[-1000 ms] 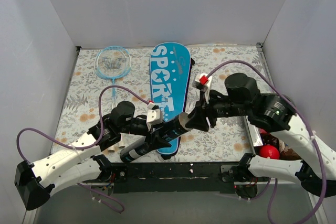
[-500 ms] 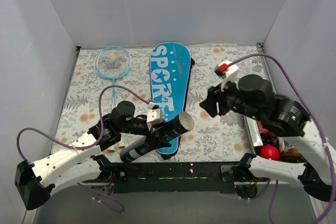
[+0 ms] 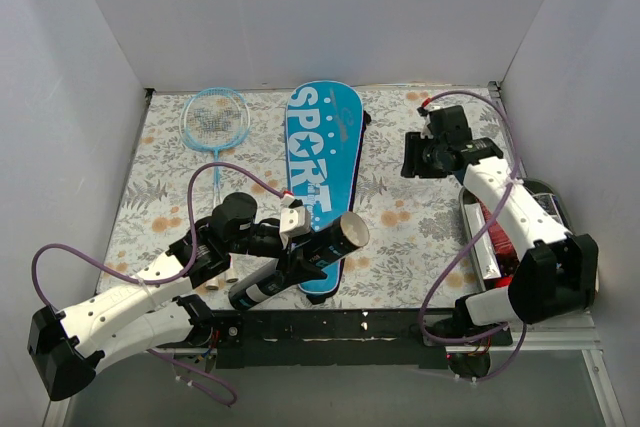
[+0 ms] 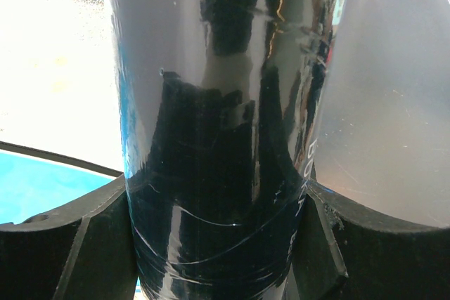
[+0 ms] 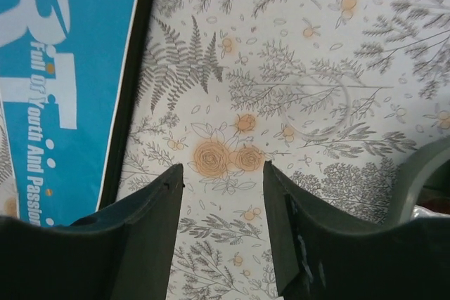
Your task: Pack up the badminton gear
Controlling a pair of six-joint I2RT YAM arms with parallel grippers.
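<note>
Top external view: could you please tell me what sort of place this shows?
Likely a robot test cell: plain white walls box in a floral-covered table, with two arms bolted at its near edge.

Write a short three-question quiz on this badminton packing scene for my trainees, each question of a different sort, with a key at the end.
1. Multiple choice: the left gripper is shut on A) the light-blue racket, B) the black tube, C) the blue cover.
2. True or false: the right gripper grips the black tube too.
3. Fill in: in the top view, the light-blue racket lies to the ___ of the blue cover.

Key: 1 B. 2 False: its jaws stand open with only the flowered cloth between them. 3 Left.
</note>
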